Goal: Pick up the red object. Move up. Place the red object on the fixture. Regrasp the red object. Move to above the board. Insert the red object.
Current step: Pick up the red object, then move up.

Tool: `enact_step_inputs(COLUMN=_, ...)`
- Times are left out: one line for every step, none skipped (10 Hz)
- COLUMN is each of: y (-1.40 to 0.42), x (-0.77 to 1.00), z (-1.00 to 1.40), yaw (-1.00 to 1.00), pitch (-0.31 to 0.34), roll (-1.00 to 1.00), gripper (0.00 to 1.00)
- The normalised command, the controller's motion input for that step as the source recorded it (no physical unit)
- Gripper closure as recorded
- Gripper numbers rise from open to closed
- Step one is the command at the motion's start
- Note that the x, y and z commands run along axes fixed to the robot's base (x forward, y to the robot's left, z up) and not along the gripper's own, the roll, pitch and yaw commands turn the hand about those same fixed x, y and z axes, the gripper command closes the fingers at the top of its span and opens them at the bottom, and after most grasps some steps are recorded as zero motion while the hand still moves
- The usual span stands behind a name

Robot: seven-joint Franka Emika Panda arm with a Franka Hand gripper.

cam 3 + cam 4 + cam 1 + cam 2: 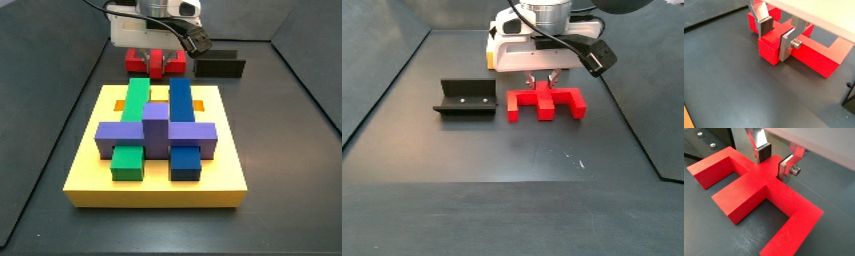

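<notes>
We have the hand [774, 159] lowered over the bright red blocky piece with crossbar, legs and central stem [757, 188], its flat silver fingers [787, 44] straddling the stem. In both wrist views the dark pads sit at the stem's sides; they already press it, so we read the hand as closed on the stem. The red piece lies flat on the dark floor near its far edge in a side view [156, 63], beyond the yellow square board with green, blue and purple blocks [160, 178] and beside the black box-like fixture [465, 99], apart from both. Our worry: an off-centre pinch could twist the piece as the fingers squeeze, or let it tilt and slip on lifting.
</notes>
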Motion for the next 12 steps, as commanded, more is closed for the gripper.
enact_step_inputs(y=0.0, x=0.0, z=0.0, yaw=0.0, pitch=0.0, roll=0.0, gripper=1.0)
enact_step_inputs(y=0.0, x=0.0, z=0.0, yaw=0.0, pitch=0.0, roll=0.0, gripper=1.0)
enact_step_inputs(y=0.0, x=0.0, z=0.0, yaw=0.0, pitch=0.0, roll=0.0, gripper=1.0)
enact_step_inputs(y=0.0, x=0.0, z=0.0, yaw=0.0, pitch=0.0, roll=0.0, gripper=1.0)
enact_step_inputs(y=0.0, x=0.0, z=0.0, yaw=0.0, pitch=0.0, roll=0.0, gripper=1.0)
enact_step_inputs(y=0.0, x=0.0, z=0.0, yaw=0.0, pitch=0.0, roll=0.0, gripper=1.0)
enact_step_inputs(y=0.0, x=0.0, z=0.0, yaw=0.0, pitch=0.0, roll=0.0, gripper=1.0)
enact_step_inputs(y=0.0, x=0.0, z=0.0, yaw=0.0, pitch=0.0, roll=0.0, gripper=1.0)
enact_step_inputs(y=0.0, x=0.0, z=0.0, yaw=0.0, pitch=0.0, roll=0.0, gripper=1.0)
enact_step_inputs(y=0.0, x=0.0, z=0.0, yaw=0.0, pitch=0.0, roll=0.0, gripper=1.0)
enact_step_inputs(y=0.0, x=0.0, z=0.83, yaw=0.0, pitch=0.0, roll=0.0, gripper=1.0)
enact_step_inputs(y=0.01, x=-0.06, z=0.78, yaw=0.0, pitch=0.037, roll=0.0, gripper=1.0)
